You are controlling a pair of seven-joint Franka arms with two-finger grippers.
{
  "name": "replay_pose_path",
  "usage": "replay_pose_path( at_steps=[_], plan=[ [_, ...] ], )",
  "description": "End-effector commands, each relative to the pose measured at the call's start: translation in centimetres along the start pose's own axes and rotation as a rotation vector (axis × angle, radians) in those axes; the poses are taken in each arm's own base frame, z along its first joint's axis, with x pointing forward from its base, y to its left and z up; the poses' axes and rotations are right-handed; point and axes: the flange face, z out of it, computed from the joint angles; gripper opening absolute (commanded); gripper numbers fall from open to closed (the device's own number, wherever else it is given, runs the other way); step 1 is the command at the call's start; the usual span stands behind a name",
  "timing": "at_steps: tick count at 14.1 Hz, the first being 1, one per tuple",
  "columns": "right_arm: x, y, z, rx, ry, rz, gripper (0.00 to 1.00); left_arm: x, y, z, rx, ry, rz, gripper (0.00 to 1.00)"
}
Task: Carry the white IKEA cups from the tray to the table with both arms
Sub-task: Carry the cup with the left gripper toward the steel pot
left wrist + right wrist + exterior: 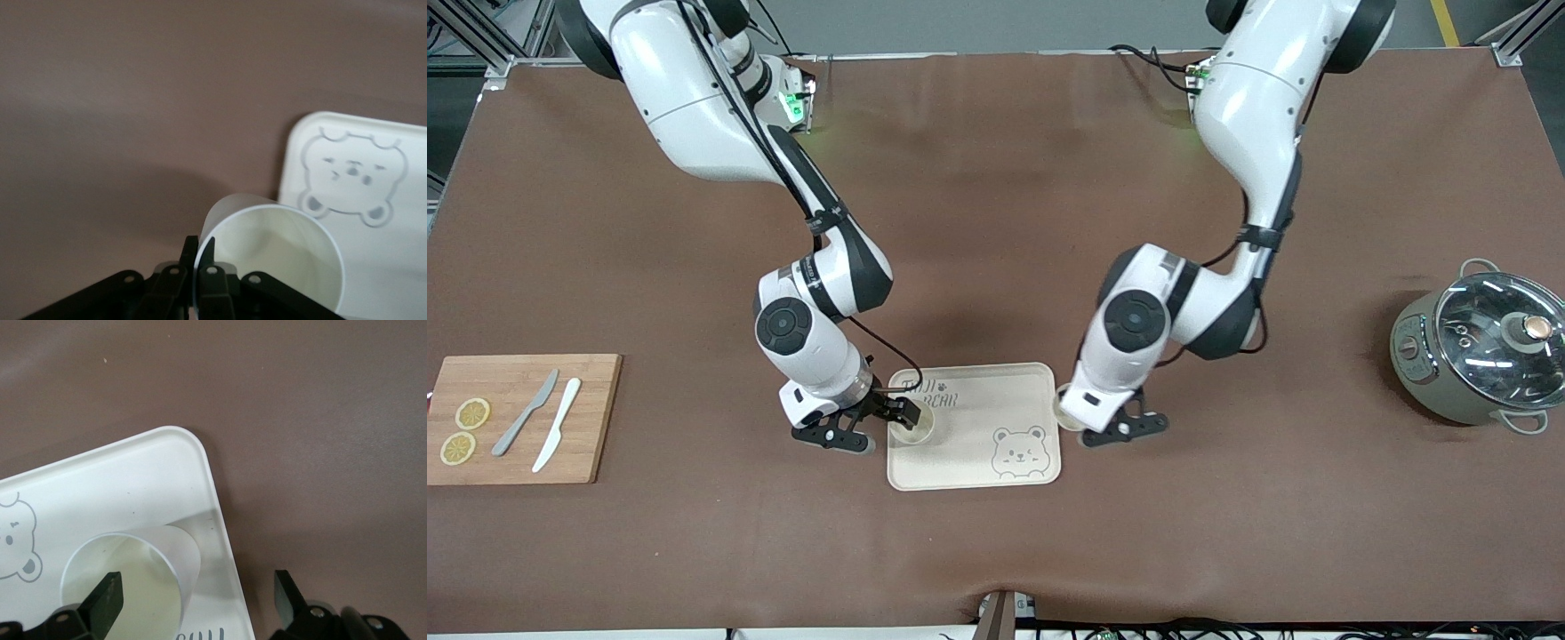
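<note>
— Cups look light, thin-walled, slick: we pinch the rim wall. The left gripper (pixel 198 270) is clamped on one small cream-white tumbler (pixel 270 257) beside the cream bear-printed tray (pixel 1005 400), over the brown cloth table (pixel 996 551).

— Agreed. Our right gripper (pixel 197 597) straddles the other tumbler's (pixel 127 577) wall on the tray, fingers wide — not yet gripping.

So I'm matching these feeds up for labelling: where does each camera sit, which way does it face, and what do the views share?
Front view: high across the table, facing both arms; sees the tray, cutting board, pot.
Left wrist view: on the left arm, looking down; the left gripper pinches a cup's wall beside the tray.
Right wrist view: on the right arm, looking down; the right gripper stands open around the second cup on the tray.
All three share the tray.
</note>
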Motion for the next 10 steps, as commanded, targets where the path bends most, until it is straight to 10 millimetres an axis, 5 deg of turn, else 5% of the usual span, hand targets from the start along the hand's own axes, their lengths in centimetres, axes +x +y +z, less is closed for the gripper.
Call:
replay_pose_path(
  at_steps=[1, 6, 10],
  plan=[
    [0.1, -0.7, 0.5, -0.004, 0.024, 0.003, 1.0, 2.1, -4.0, -2.0, 0.017, -0.03, 0.061, 0.0],
    [-0.2, -0.9, 1.0, -0.002, 0.024, 0.0, 1.0, 6.8, -11.8, -4.5, -0.002, -0.015, 0.107, 0.0],
    [-0.2, -0.9, 1.0, -0.001, 0.024, 0.015, 1.0, 9.8, -19.4, -4.5, 0.007, -0.04, 0.201, 0.0]
  ],
)
